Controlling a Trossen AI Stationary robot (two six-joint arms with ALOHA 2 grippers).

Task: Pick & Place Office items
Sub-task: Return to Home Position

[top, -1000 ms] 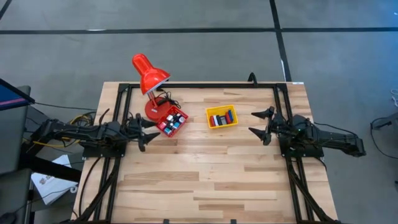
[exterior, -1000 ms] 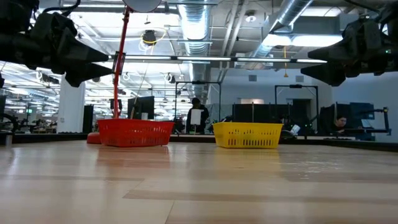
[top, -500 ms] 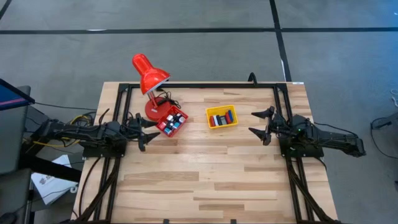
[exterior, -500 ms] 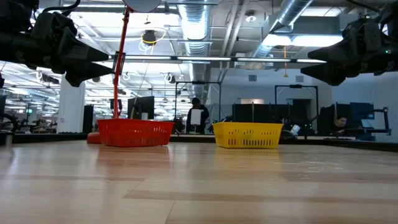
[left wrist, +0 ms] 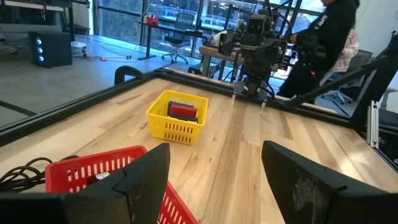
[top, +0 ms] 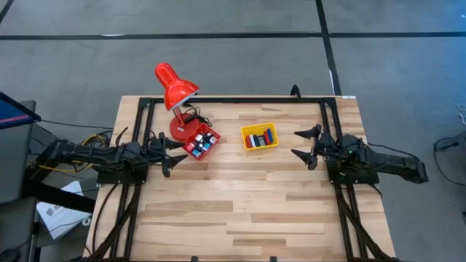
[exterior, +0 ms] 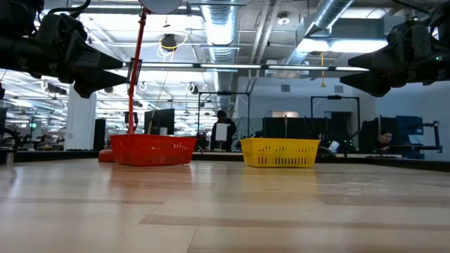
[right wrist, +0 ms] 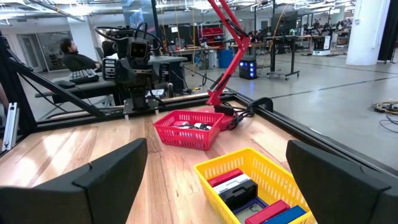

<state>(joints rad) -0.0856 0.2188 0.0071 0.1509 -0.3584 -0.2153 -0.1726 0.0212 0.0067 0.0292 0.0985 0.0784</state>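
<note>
Small office items in red, blue, black and white lie inside two mesh baskets: a red basket beside the lamp base and a yellow basket at mid-table. My left gripper hovers open above the table just left of the red basket. My right gripper hovers open to the right of the yellow basket. Both baskets rest on their bases on the wooden table. Neither gripper holds anything.
A red desk lamp stands on its round base at the far left, its cable coiled beside the red basket. A black frame rail runs along the far edge. People are in the room beyond. Bare wood lies toward the near edge.
</note>
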